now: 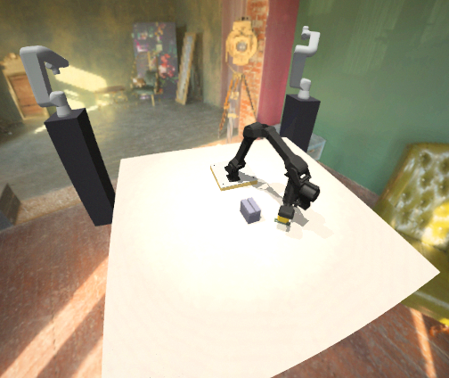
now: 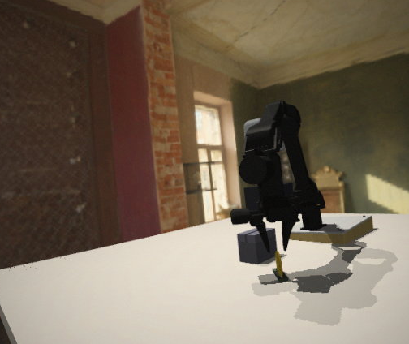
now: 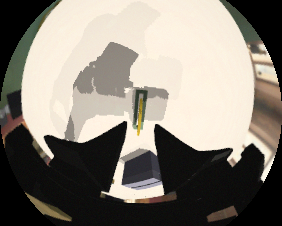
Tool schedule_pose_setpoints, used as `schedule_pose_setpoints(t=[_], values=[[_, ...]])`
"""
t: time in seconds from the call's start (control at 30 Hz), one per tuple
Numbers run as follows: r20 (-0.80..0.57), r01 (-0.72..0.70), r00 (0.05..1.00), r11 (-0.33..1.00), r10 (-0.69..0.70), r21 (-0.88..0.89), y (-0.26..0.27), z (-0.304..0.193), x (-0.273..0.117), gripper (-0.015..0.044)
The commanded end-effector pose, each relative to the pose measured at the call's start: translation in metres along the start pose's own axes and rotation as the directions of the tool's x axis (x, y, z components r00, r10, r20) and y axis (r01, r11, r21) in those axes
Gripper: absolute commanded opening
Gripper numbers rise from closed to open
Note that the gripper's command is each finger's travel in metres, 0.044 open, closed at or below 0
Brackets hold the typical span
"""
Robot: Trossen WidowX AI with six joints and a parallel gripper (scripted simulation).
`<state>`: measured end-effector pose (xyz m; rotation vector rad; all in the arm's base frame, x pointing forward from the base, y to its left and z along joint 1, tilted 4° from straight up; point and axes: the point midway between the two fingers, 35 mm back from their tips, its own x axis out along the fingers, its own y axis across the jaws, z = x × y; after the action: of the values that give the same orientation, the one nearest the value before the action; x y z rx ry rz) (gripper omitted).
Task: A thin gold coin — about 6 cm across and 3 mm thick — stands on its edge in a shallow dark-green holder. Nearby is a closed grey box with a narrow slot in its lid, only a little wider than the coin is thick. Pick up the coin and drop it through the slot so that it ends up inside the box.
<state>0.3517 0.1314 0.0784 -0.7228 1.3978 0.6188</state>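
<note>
The gold coin [image 1: 283, 218] [image 2: 278, 264] [image 3: 140, 114] stands on edge in the dark-green holder [image 1: 289, 224] [image 2: 285, 278] [image 3: 142, 92] on the table. My gripper [image 1: 286, 214] [image 2: 277, 251] [image 3: 140, 126] points down just above the coin. Its fingers are partly open, with nothing held between them. In the wrist view the coin's edge runs roughly lengthwise in the gap, slightly tilted. In the exterior view the fingertips are about level with the coin's top. The closed grey box [image 1: 250, 211] [image 2: 255, 249] [image 3: 141, 169] stands beside the holder, on the arm-base side; its slot shows as a thin line on the lid.
The arm's base stands on a white board with a yellow edge [image 1: 240, 186] [image 2: 328, 237], farther back behind the box. The white table [image 1: 186, 285] [image 2: 137, 292] carries the arm's shadow around the holder. Two grey arms on black pedestals stand beyond the table.
</note>
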Motion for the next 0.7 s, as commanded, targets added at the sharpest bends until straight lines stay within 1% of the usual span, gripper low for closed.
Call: schedule_pose_setpoints(t=[0.0, 0.67], values=[[-0.005, -0.007, 1.000, 1.000, 0.007, -0.006, 0.001, -0.001, 0.009, 0.0161], [-0.007, -0.006, 1.000, 1.000, 0.006, -0.004, 0.002, -0.002, 0.041, 0.0161]])
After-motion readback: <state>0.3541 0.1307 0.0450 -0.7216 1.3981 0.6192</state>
